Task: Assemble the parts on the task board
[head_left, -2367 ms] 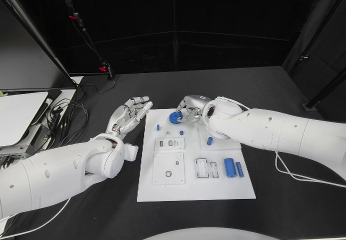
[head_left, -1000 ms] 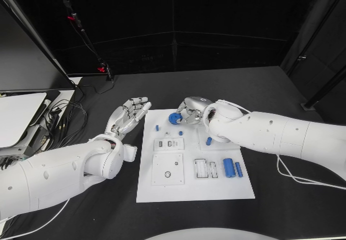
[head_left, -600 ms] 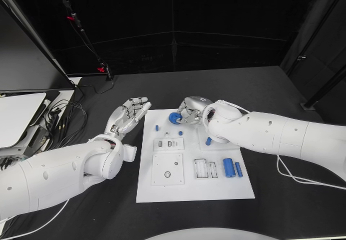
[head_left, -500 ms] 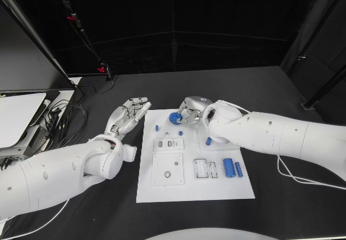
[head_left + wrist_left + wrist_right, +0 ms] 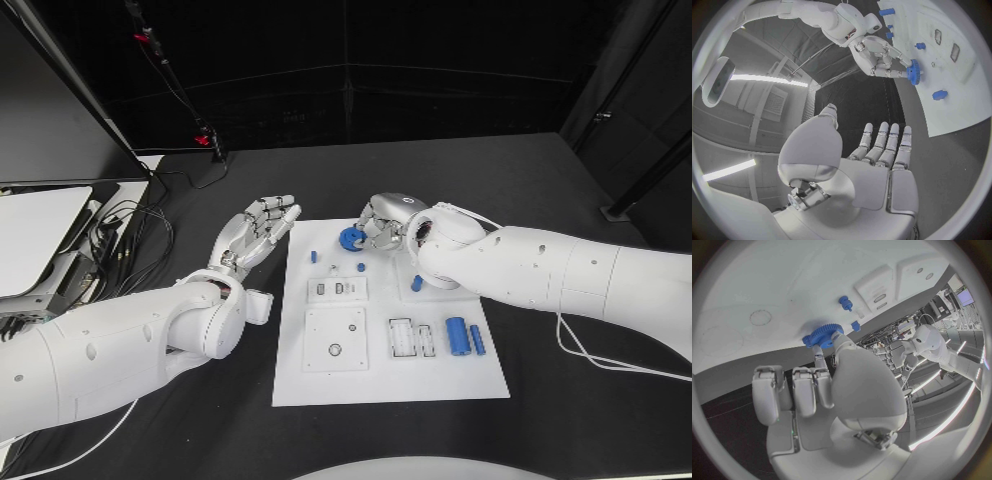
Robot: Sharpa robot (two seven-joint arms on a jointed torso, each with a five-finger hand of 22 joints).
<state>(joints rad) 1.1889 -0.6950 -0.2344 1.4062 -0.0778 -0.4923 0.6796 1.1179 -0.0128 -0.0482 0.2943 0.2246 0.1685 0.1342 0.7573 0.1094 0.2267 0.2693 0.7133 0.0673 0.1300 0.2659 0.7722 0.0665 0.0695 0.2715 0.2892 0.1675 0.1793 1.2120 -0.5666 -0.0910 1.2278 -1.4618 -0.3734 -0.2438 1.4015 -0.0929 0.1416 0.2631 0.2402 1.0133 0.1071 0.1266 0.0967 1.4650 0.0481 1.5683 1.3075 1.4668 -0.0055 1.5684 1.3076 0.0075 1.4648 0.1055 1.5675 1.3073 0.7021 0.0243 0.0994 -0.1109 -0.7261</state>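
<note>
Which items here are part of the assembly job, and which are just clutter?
Job:
- task board
- blue gear, held by the right hand
- blue cylinder and small blue pegs on the board
- left hand, holding nothing, beside the board

Lying about:
- cables at the table's left edge
- pale device beyond them

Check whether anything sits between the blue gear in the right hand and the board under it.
Nothing visible does: the right hand holds the blue gear over a bare patch of the task board.
</note>
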